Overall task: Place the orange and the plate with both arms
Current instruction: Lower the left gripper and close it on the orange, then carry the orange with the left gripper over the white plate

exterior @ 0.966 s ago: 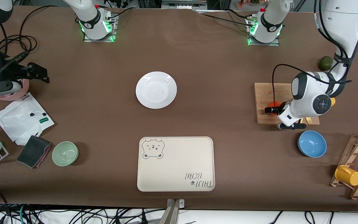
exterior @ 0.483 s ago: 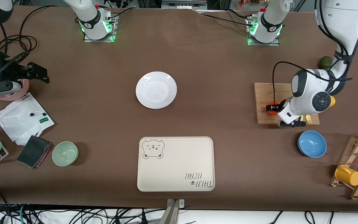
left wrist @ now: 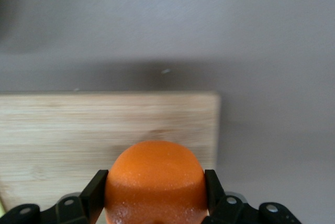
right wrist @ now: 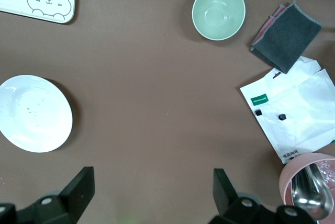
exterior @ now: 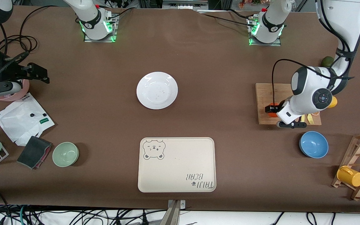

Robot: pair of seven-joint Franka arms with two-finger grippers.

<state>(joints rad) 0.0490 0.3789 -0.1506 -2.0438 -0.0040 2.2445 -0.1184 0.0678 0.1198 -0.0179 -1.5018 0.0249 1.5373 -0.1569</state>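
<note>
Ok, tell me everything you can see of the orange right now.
The orange is a small round fruit, bright orange-red with finely dimpled skin, whole and unmarked. The left end effector is shut on it, a black finger pressed against each side. It sits over the wooden cutting board, at the board's edge toward the plate; whether it touches the board I cannot tell. Its underside is hidden.

One plate (exterior: 157,90), one orange (left wrist: 155,180), two bowls (exterior: 65,154) (green, blue (exterior: 313,144)), perhaps one avocado (exterior: 326,61)
</note>
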